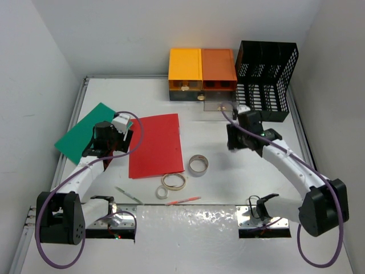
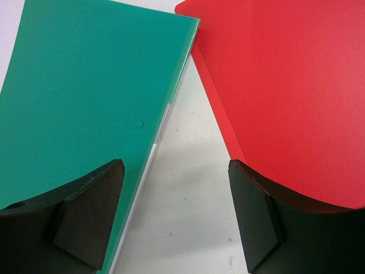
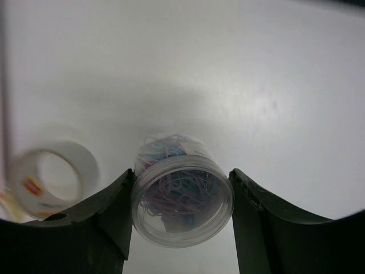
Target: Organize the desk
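The white desk (image 1: 211, 128) carries a green folder (image 1: 85, 134) and a red folder (image 1: 155, 145) on its left half. My left gripper (image 1: 126, 134) hovers open over the bare strip between them; in the left wrist view the green folder (image 2: 74, 97) and the red folder (image 2: 285, 85) flank the left gripper (image 2: 177, 211), which holds nothing. My right gripper (image 1: 234, 141) is at centre right. In the right wrist view the right gripper (image 3: 181, 211) is shut on a clear round jar of coloured paper clips (image 3: 182, 197), with both fingers against its sides. The jar is hidden in the top view.
A tape roll (image 1: 198, 164) lies mid-desk and shows as a tape roll (image 3: 51, 177) left of the jar. Two more rolls (image 1: 174, 181), a green pen (image 1: 128, 195) and a pink pen (image 1: 183, 200) lie near the front. An orange-and-yellow drawer unit (image 1: 202, 74) and black mesh rack (image 1: 266, 80) stand at the back.
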